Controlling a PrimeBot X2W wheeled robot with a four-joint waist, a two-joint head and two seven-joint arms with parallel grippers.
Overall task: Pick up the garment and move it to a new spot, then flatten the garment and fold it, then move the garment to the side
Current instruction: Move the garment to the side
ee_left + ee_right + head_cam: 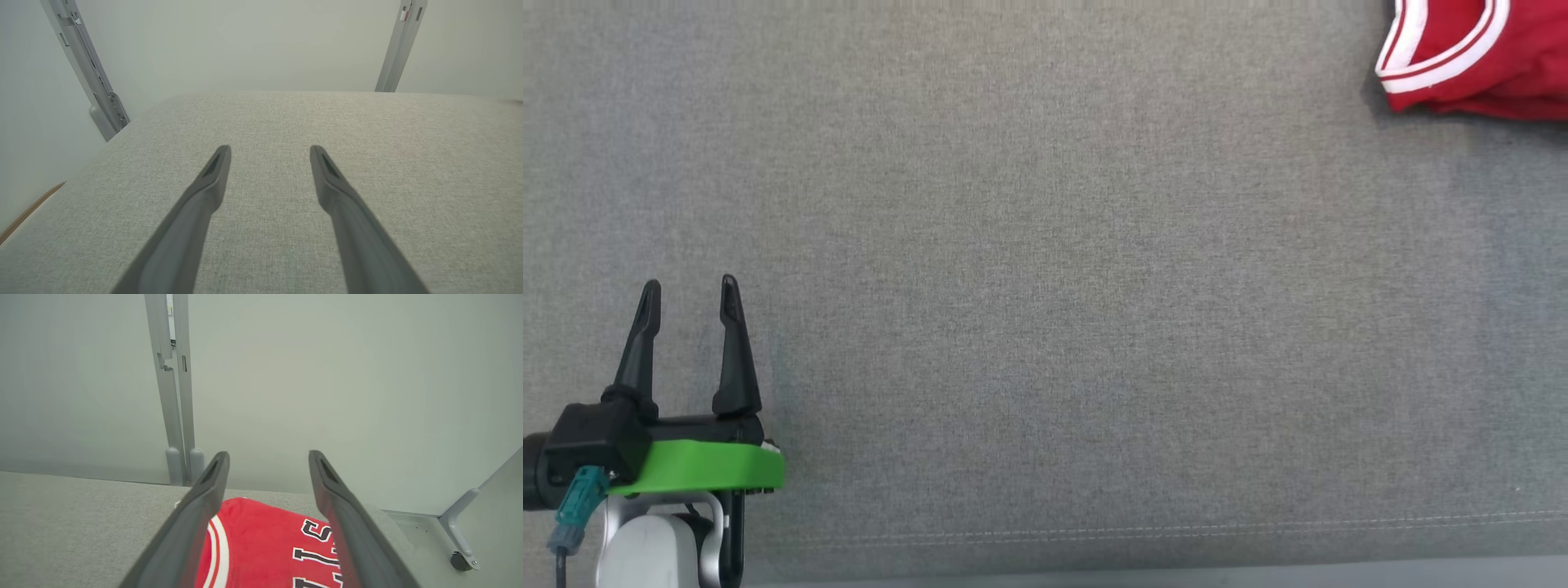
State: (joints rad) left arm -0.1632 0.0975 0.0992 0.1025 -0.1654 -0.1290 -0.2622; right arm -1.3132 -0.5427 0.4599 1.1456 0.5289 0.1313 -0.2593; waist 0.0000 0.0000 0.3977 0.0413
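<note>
Grey woven cloth (1045,286) covers the whole work surface, with a stitched seam (1176,529) running along its near edge at the bottom of the head view. From where I stand, the garment (1486,73) is a red jersey with white banded trim. It lies bunched in the upper right corner of the head view and is cut off by the frame edge. The right wrist view shows it at lower centre, close to the far edge of the cloth, with black lettering outlined in white.

The left gripper (690,284) sits at the lower left of the head view, well apart from the jersey. Its two dark fingers are spread and hold nothing, and a green collar (707,465) rings the wrist behind them. The right gripper (268,456) is likewise parted and empty, with the jersey below and between its fingers. They do not touch it.

Pale walls stand behind, with grey metal posts (88,69) rising past the far edge and a small caster (459,561) on the floor at lower right of the right wrist view.
</note>
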